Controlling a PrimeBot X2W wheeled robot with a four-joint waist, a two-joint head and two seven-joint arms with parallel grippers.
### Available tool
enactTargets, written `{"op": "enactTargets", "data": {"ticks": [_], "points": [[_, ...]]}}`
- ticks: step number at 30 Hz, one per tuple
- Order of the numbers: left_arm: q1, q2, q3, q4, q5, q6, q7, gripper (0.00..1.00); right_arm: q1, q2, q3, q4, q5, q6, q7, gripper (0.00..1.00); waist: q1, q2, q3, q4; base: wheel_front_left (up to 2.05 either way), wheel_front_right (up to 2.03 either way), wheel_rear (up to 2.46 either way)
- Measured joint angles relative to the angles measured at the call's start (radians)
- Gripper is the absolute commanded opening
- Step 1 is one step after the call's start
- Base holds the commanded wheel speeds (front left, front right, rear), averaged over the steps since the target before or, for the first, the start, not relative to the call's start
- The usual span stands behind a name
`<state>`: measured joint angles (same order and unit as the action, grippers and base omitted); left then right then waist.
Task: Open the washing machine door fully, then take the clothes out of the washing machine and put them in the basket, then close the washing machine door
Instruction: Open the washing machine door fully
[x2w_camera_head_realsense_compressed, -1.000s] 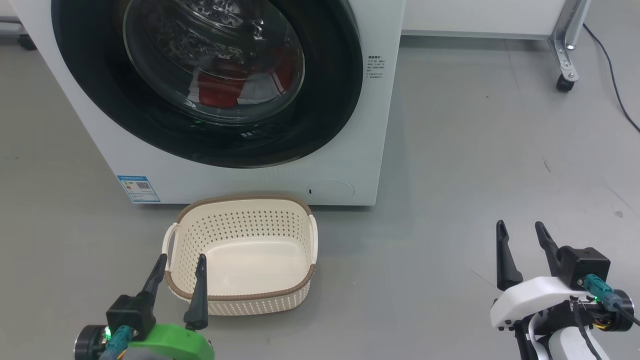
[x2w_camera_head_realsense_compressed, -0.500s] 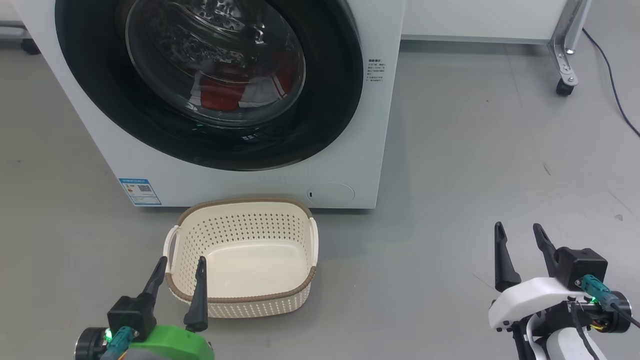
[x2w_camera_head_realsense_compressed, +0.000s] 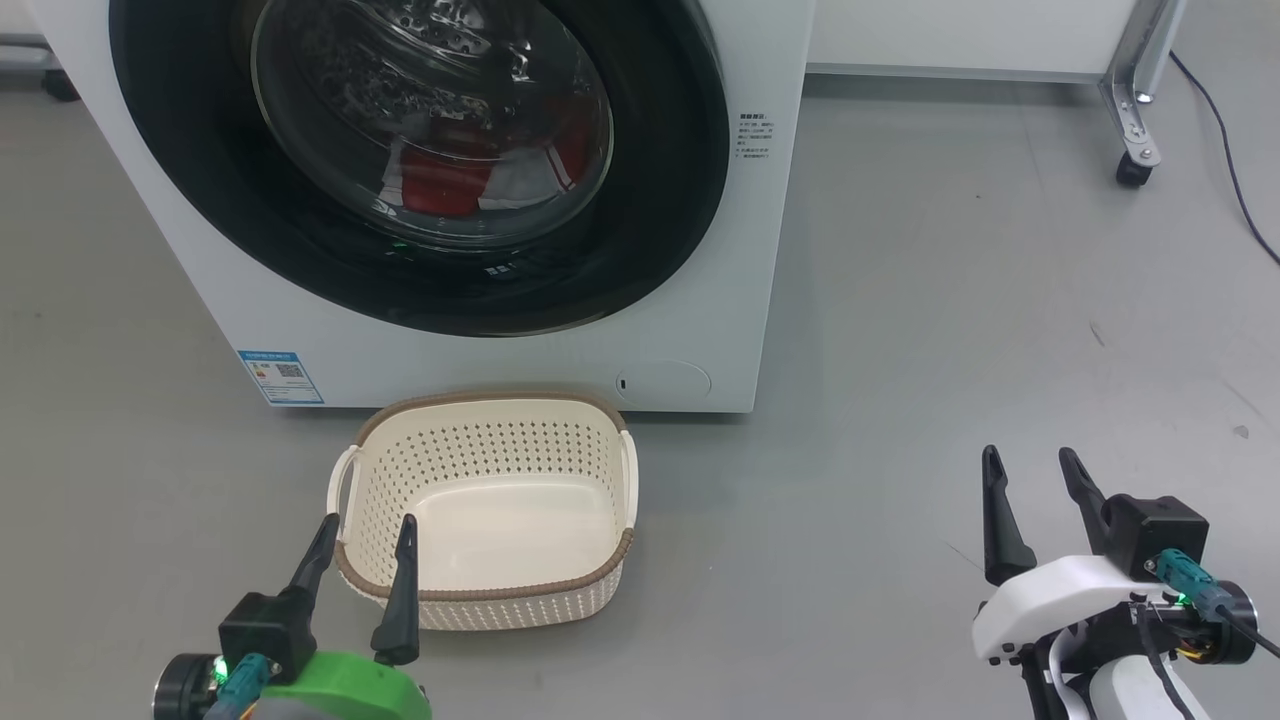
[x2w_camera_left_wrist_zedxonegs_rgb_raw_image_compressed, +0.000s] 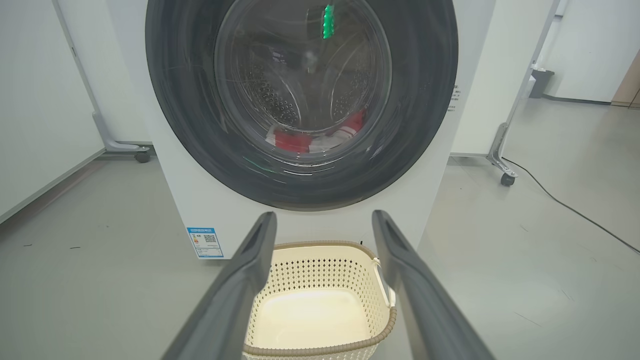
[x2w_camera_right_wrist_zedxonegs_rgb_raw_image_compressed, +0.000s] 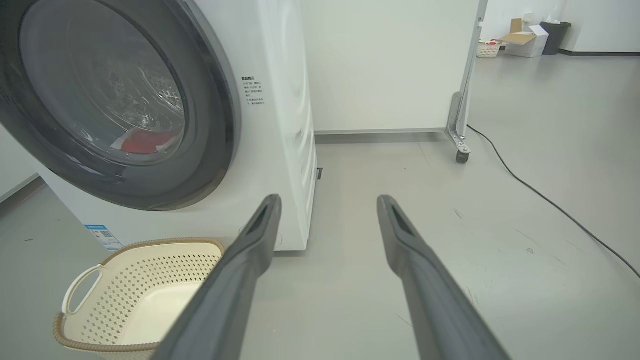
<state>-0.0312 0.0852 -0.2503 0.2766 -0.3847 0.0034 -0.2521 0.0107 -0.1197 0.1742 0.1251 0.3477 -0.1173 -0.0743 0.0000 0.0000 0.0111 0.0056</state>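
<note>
Test lab: bare grey floor (x2w_camera_right_wrist_zedxonegs_rgb_raw_image_compressed: 500, 225); white partition (x2w_camera_right_wrist_zedxonegs_rgb_raw_image_compressed: 390, 65) on castors (x2w_camera_right_wrist_zedxonegs_rgb_raw_image_compressed: 460, 157); trailing cable (x2w_camera_right_wrist_zedxonegs_rgb_raw_image_compressed: 550, 202).

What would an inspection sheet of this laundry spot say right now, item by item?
Surface: grey floor, lightly scuffed.
Job's things: washing machine door shut; red clothes behind its glass; basket empty, on the floor before the washing machine.
Clutter: cardboard box, dark bin, far off.
Grippers: left gripper open, empty, by the basket; right gripper open, empty, over bare floor.
Cables: black cable along the floor, right side.
Surroundings: white panel on a castored leg.
</note>
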Motion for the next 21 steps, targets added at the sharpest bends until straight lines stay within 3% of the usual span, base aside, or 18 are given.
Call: {"op": "enactTargets", "data": {"ticks": [4, 5, 6, 7, 15, 21], "points": [[-0.001, 0.000, -0.001, -0.002, 0.002, 0.000, 0.000, 1.00, 0.000, -0.001, -0.001, -0.010, 0.000, 0.000, 0.000, 1.00, 0.0000, 0.0000, 0.010, 0.003, 0.00, 0.00, 0.00], [-0.002, -0.001, -0.002, -0.003, 0.003, -0.001, 0.000, 1.00, 0.000, -0.001, -0.002, -0.014, 0.000, 0.000, 0.000, 0.56, 0.0000, 0.0000, 0.014, 0.004, 0.00, 0.00, 0.00], [-0.002, -0.001, -0.003, -0.004, 0.003, -0.001, 0.000, 1.00, -0.001, -0.001, -0.004, -0.020, 0.000, 0.000, 0.000, 0.24, 0.0000, 0.0000, 0.018, 0.005, 0.00, 0.00, 0.00], [-0.004, -0.001, -0.004, -0.006, 0.006, -0.002, 0.000, 1.00, -0.002, -0.001, -0.007, -0.026, 0.001, 0.000, -0.001, 0.00, 0.0000, 0.0000, 0.024, 0.007, 0.00, 0.00, 0.00], [-0.034, -0.001, -0.005, -0.031, 0.008, -0.010, 0.000, 1.00, -0.054, -0.017, -0.027, -0.069, 0.000, 0.002, -0.012, 0.00, 0.0000, 0.0000, 0.081, 0.025, 0.00, 0.00, 0.00], [-0.088, -0.004, -0.013, -0.060, 0.024, -0.026, 0.000, 1.00, -0.131, 0.026, -0.109, -0.106, 0.133, 0.020, -0.028, 0.00, 0.0000, 0.0000, 0.146, 0.049, 0.00, 0.00, 0.00]]}}
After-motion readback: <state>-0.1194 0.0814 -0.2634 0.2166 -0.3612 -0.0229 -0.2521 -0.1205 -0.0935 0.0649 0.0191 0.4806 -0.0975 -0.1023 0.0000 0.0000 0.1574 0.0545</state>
